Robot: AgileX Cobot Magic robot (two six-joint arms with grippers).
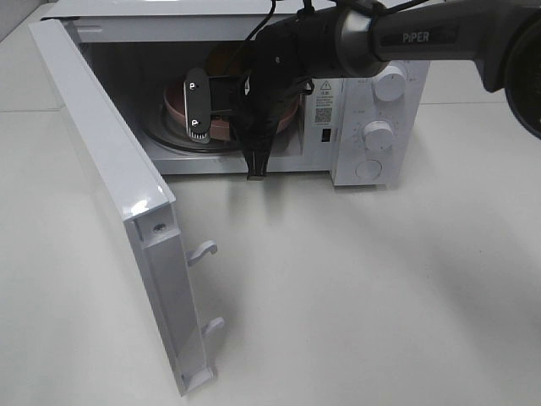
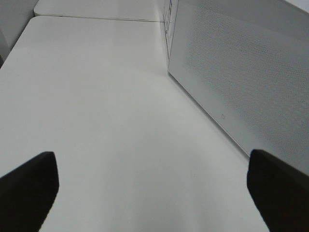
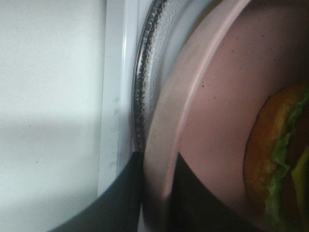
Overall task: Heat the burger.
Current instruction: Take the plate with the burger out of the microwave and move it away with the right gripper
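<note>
The burger (image 3: 275, 159), golden bun with green lettuce showing, lies on a pink plate (image 3: 212, 96) inside the open microwave (image 1: 372, 93). The plate rests on the glass turntable (image 3: 145, 72). My right gripper (image 3: 157, 159) is shut on the plate's rim, one dark finger inside it and one outside. From the high camera that gripper (image 1: 199, 106) reaches into the cavity over the plate (image 1: 173, 103), and the arm hides most of the burger. My left gripper (image 2: 152, 193) stands open over bare table beside the microwave's open door, holding nothing.
The microwave door (image 1: 101, 169) is swung wide open toward the front left, its latch hooks (image 1: 203, 249) pointing right. Two knobs and a button (image 1: 378, 134) sit on the control panel. White table (image 1: 380, 296) lies in front.
</note>
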